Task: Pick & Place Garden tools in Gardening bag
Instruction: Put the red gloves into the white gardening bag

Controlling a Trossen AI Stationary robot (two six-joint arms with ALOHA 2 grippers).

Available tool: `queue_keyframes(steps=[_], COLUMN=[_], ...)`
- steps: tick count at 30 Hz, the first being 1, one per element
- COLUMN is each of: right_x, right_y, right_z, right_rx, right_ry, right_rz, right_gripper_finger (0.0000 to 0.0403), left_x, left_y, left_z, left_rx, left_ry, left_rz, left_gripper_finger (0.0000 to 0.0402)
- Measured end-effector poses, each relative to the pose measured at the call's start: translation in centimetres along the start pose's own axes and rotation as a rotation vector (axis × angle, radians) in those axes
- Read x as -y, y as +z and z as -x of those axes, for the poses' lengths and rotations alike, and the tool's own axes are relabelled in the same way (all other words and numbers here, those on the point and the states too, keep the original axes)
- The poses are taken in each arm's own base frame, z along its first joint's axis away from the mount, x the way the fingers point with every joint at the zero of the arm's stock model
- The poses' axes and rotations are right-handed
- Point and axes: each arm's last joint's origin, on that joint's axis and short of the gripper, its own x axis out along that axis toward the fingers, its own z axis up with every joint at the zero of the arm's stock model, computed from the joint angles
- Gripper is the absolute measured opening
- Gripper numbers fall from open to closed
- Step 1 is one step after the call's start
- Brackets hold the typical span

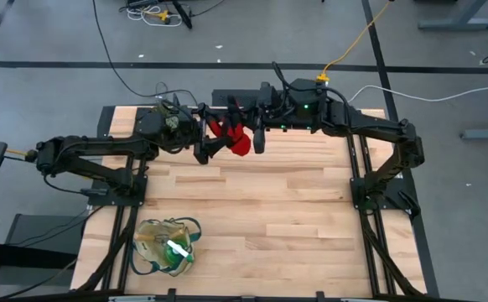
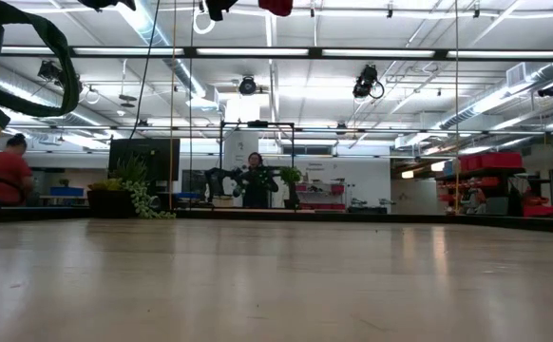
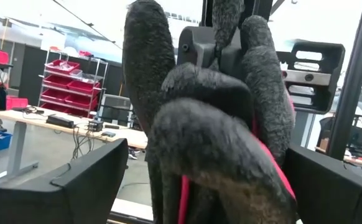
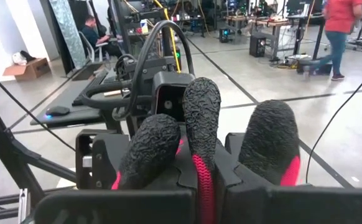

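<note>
Table: light wooden slat tabletop (image 1: 269, 210); wide bare middle.
Bag: floppy beige fabric bag with green trim (image 1: 162, 246), near front-left edge, seen from above and in low view.
Glove: black-and-red textured glove bundle (image 1: 231, 134), aloft over far edge.
Right gripper (image 1: 242, 132): clamped on glove.
Left gripper (image 1: 206, 144): spread wide, fingers flanking glove in left wrist view.

Both arms are dark, almost black, made of long thin parts with chunky joints. The left arm (image 1: 93, 159) has a yellow tip at its outer end. The right arm (image 1: 370, 134) shows a tiny green light and black cables looping over its wrist.
</note>
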Motion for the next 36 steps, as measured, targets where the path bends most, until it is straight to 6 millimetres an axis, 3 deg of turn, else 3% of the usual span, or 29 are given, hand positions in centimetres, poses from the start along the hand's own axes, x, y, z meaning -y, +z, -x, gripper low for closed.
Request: queue_keyframes(steps=[11, 36], right_x=[0.01, 0.01], right_y=[-0.04, -0.05], right_z=[-0.09, -0.09], right_rx=[0.000, -0.001], right_ry=[0.000, 0.000], right_rz=[0.000, 0.000], right_gripper_finger=[0.0006, 0.0007], left_x=[0.02, 0.08], left_y=[0.02, 0.01], left_z=[0.01, 0.02], left_rx=[0.001, -0.006], left_ry=[-0.002, -0.024], left_rz=[-0.001, -0.002], left_gripper_finger=[0.0379, 0.0213])
